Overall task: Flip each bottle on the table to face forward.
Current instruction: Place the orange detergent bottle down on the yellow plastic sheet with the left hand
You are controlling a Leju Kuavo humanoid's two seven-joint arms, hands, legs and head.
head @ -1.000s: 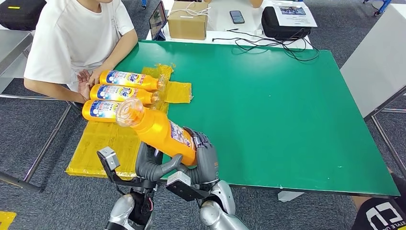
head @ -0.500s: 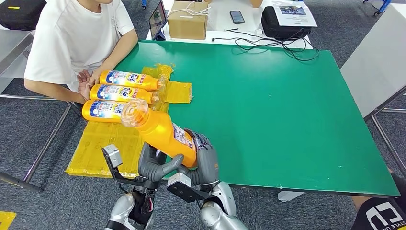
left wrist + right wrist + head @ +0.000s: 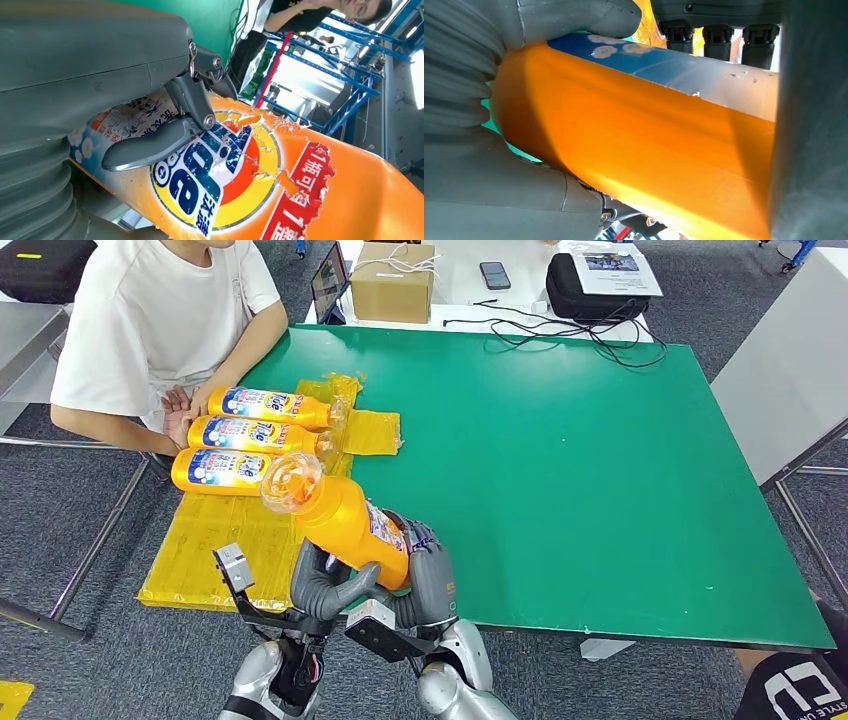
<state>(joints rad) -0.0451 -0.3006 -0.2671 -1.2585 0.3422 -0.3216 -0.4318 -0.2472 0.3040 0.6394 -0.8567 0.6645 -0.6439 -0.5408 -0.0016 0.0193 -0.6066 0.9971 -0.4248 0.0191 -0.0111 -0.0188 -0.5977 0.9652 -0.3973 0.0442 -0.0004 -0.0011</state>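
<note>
A: What's the surface like, and the room around it?

B: A green table (image 3: 560,460) on grey carpet. A yellow plastic sheet (image 3: 225,540) covers its near left corner. Three orange bottles (image 3: 255,435) lie on the sheet side by side, labels up. A person in a white shirt (image 3: 150,320) sits at that corner with a hand just beside the bottles. Beyond the far edge stands a white table with a cardboard box (image 3: 393,282), a phone (image 3: 494,275), a black case (image 3: 597,285) and black cables (image 3: 560,330) trailing onto the green.

A: And the bottle being handled?

B: A fourth orange bottle (image 3: 345,522) is up off the table near the front edge, tilted, its clear cap towards the three lying ones. Both hands hold it: the left hand (image 3: 325,585) grips it from below and the left, the right hand (image 3: 428,565) wraps its base end.

A: What do the wrist views add?

B: The left wrist view shows the bottle's front label (image 3: 220,175), blue lettering on a yellow and red disc, with a grey finger (image 3: 150,147) pressed across it, and blue racking behind. The right wrist view shows the plain orange side (image 3: 634,150) clamped between the thumb and dark fingertips (image 3: 716,37).
</note>
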